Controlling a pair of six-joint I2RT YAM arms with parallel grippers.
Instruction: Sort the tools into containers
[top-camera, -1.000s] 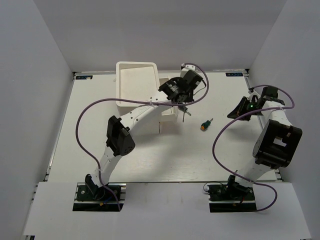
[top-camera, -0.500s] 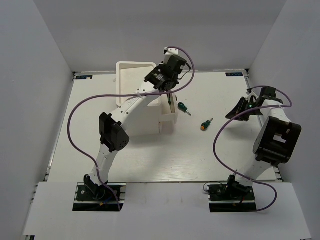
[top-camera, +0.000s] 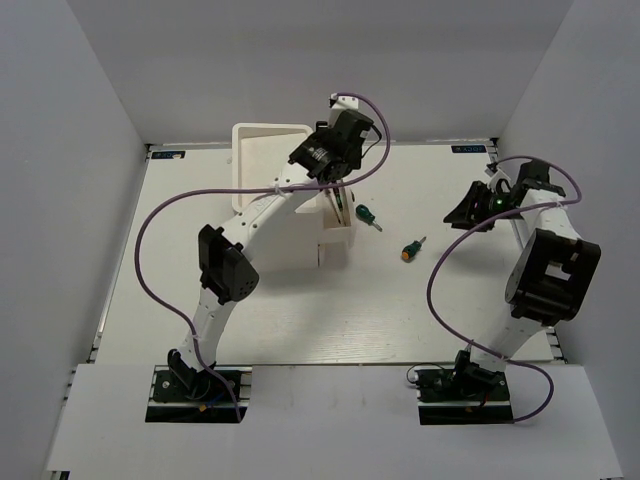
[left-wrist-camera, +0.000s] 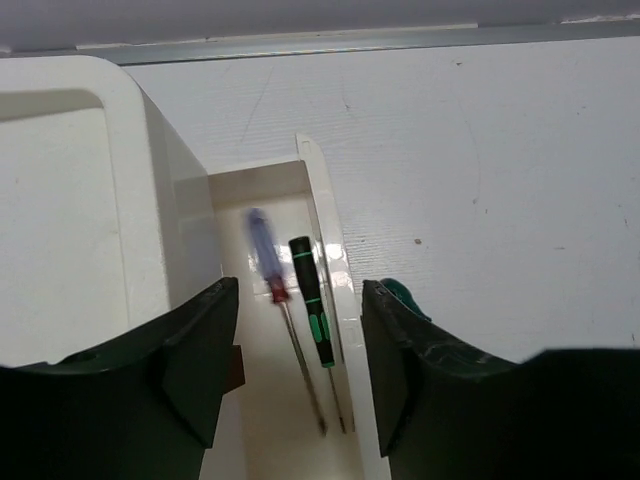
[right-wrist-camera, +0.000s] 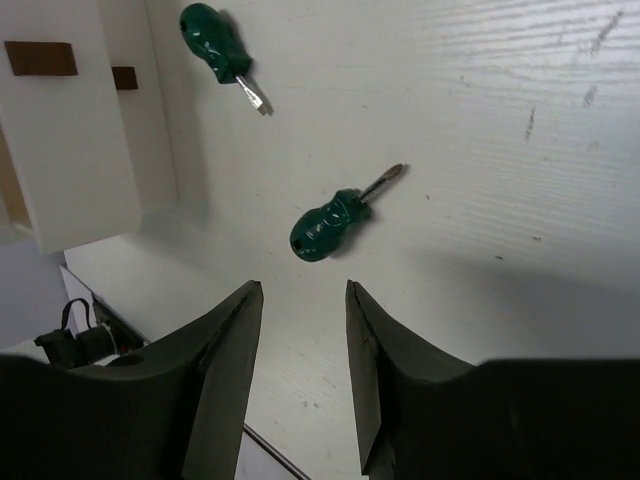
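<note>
My left gripper (top-camera: 337, 197) (left-wrist-camera: 298, 292) hangs open above the narrow white bin (top-camera: 338, 240) (left-wrist-camera: 330, 215). Inside that bin lie a slim blue-handled screwdriver (left-wrist-camera: 262, 255), blurred, and a black-and-green slim screwdriver (left-wrist-camera: 310, 298). The tall white bin (top-camera: 270, 130) (left-wrist-camera: 60, 200) stands beside it on the left. A green stubby screwdriver (top-camera: 369, 215) (right-wrist-camera: 215, 30) lies on the table just right of the narrow bin. An orange-green stubby screwdriver (top-camera: 411, 248) (right-wrist-camera: 328, 225) lies further right. My right gripper (top-camera: 466, 212) (right-wrist-camera: 300, 292) is open and empty, raised to the right of it.
White walls enclose the table (top-camera: 300, 310) on three sides. Purple cables loop off both arms. The narrow bin's outer wall (right-wrist-camera: 70, 150) shows at the left of the right wrist view.
My left gripper swung left from beside the narrow bin to above it, then opened and let the blue-handled screwdriver drop in. My right gripper opened and edged left.
</note>
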